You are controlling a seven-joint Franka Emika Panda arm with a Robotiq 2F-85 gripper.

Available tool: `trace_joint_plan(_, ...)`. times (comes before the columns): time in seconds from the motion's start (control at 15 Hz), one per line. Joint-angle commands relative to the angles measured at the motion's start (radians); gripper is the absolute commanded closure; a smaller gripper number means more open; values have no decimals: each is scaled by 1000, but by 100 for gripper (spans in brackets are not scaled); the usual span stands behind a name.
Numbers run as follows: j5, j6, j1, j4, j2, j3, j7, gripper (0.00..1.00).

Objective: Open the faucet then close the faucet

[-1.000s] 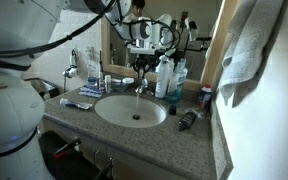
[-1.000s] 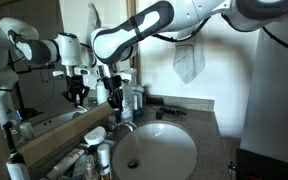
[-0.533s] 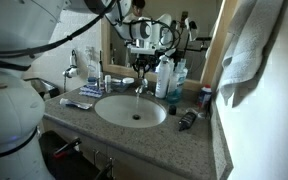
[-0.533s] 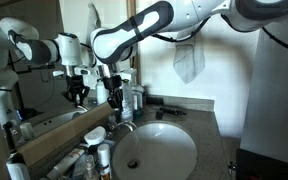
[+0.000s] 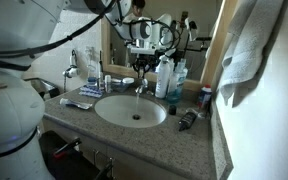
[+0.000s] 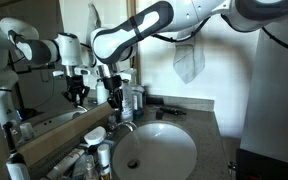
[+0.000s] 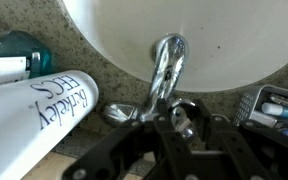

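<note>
Chrome faucet (image 7: 167,62) over white basin (image 7: 94,25), its base right at dark fingers (image 7: 212,130), grip impossible to tell.

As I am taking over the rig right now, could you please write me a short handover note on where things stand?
Gripper: right above the faucet, down at its top. It is partly open, and I cannot tell whether it grips the faucet handle.
Faucet: at the back edge of the white sink, with the spout over the bowl. Bottles stand close beside it.
Done: the arm is at the faucet. I can make out no clear stream of water, so I cannot say whether it has been opened.
Left: check the grip and the water, open if needed, then close.
</note>
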Motion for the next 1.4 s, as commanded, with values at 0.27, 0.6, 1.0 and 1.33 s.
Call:
trace_joint_plan(0.27, 9, -28, 18, 46, -6, 25, -51, 92)
trace_joint_plan(0.6, 14, -26, 14, 42, -9, 26, -53, 92)
trace_joint_plan(1.0, 15, -27, 13, 39, -10, 25, -50, 92)
trace_joint_plan(1.33, 9, -34, 14, 22, -16, 17, -32, 92)
